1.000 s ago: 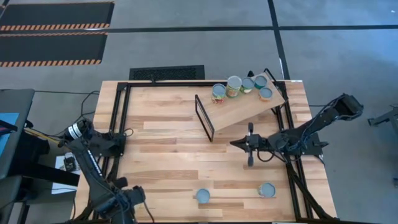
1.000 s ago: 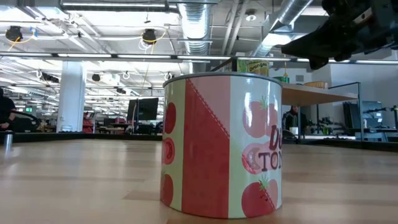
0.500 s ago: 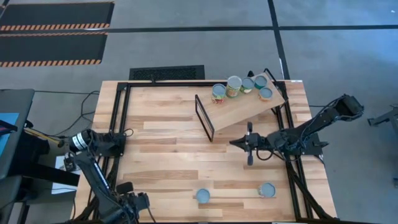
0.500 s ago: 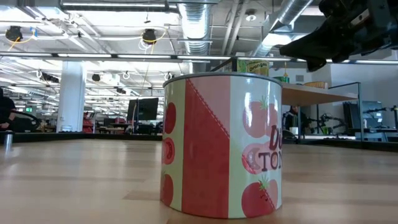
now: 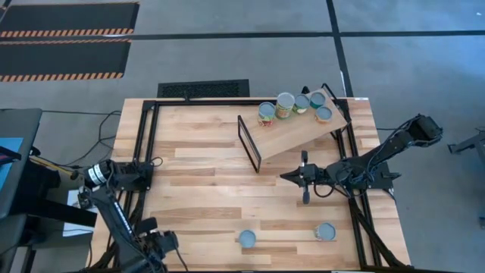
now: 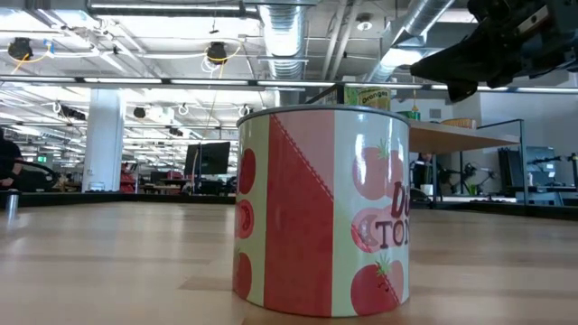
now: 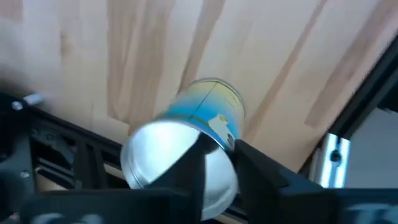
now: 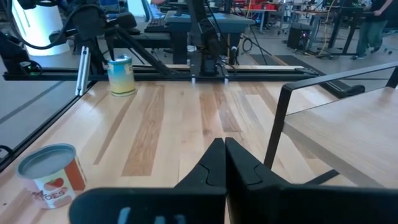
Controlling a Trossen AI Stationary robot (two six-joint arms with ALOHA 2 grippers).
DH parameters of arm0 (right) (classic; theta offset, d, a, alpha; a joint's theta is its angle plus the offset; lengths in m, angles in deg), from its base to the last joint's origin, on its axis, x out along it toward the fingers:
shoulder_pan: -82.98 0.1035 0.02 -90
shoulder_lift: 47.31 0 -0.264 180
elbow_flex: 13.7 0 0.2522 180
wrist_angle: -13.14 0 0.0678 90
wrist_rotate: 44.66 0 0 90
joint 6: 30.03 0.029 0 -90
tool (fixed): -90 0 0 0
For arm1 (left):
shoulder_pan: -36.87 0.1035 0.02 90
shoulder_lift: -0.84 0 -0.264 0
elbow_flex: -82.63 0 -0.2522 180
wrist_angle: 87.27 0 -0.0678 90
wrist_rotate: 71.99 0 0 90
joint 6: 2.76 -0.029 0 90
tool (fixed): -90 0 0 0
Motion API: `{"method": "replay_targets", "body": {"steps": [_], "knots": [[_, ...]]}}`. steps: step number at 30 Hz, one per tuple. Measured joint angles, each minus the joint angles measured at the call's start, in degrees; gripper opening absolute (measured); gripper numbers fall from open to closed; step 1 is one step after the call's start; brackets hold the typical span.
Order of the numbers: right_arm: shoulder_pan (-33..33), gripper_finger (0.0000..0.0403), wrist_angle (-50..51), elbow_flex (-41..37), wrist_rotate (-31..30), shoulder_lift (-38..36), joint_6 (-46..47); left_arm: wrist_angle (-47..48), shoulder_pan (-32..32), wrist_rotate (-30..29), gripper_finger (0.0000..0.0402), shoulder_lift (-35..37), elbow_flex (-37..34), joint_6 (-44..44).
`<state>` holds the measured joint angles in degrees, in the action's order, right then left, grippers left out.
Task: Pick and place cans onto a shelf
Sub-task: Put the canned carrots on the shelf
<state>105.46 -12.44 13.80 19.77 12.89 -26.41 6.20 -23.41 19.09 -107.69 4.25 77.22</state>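
Note:
My left gripper (image 5: 158, 243) is at the table's near left corner, closing on a can with a blue-and-yellow label and a silvery top (image 7: 186, 140). The can also shows in the right wrist view (image 8: 121, 75), upright. My right gripper (image 5: 286, 176) is shut and empty above the table's middle right, pointing toward the left edge, just in front of the slanted light-wood shelf (image 5: 292, 133). Several cans (image 5: 285, 105) stand on the shelf's far end. Its black frame (image 5: 249, 142) stands at its near end. Two more cans (image 5: 247, 239) (image 5: 326, 231) stand on the table near the front edge. My left gripper has the can's side close to its top rim (image 7: 229, 132) between its two fingers (image 7: 252, 163), coming slanting from above. The can stays upright. I cannot tell whether its base is on the table.
A tomato-labelled can (image 6: 321, 212) fills the low view, and it also shows in the right wrist view (image 8: 51, 174). A black rail frame (image 5: 144, 144) runs around the table's left, far and right edges. Bare wood lies across the table's left and middle (image 5: 204, 189).
My left arm has come down a little at the table's near left corner.

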Motion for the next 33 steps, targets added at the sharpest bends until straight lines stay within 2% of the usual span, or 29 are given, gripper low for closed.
{"method": "replay_targets", "body": {"steps": [3,5,12,17,22,26,29,33], "knots": [[0.0,0.0008,-0.01,0.0,0.0,0.0,-0.02,0.81,-0.49,-0.7,0.002,-0.04,-0.04,0.29],[0.0,0.0008,-0.01,0.0,-0.01,0.0,-0.04,0.96,-0.88,-2.39,0.0006,-0.04,-0.04,0.28],[0.0,0.0008,-0.22,0.0,-0.01,0.0,-0.04,1.1,0.04,-8.5,0.0001,0.42,-0.17,-5.02],[0.0,0.0008,-0.54,0.0,0.01,0.0,-0.07,0.9,4.57,-17.06,0.0,3.37,-0.17,-11.25],[0.0,0.0008,-1.96,0.0,0.01,0.0,-0.22,-3.0,12.5,-21.27,0.0,5.18,-0.15,-25.26],[0.0,0.0008,-2.08,0.0,0.01,-0.01,-0.48,-11.27,20.58,-22.63,0.0,5.06,-0.15,-39.34],[0.0,0.0008,-2.07,0.02,0.01,-0.02,-0.5,-20.49,26.32,-22.48,0.0,4.52,-0.13,-49.93],[0.0,0.0008,-1.65,0.02,0.01,-0.02,-0.58,-27.99,32.75,-20.25,0.0,3.43,-0.09,-60.65]]}}
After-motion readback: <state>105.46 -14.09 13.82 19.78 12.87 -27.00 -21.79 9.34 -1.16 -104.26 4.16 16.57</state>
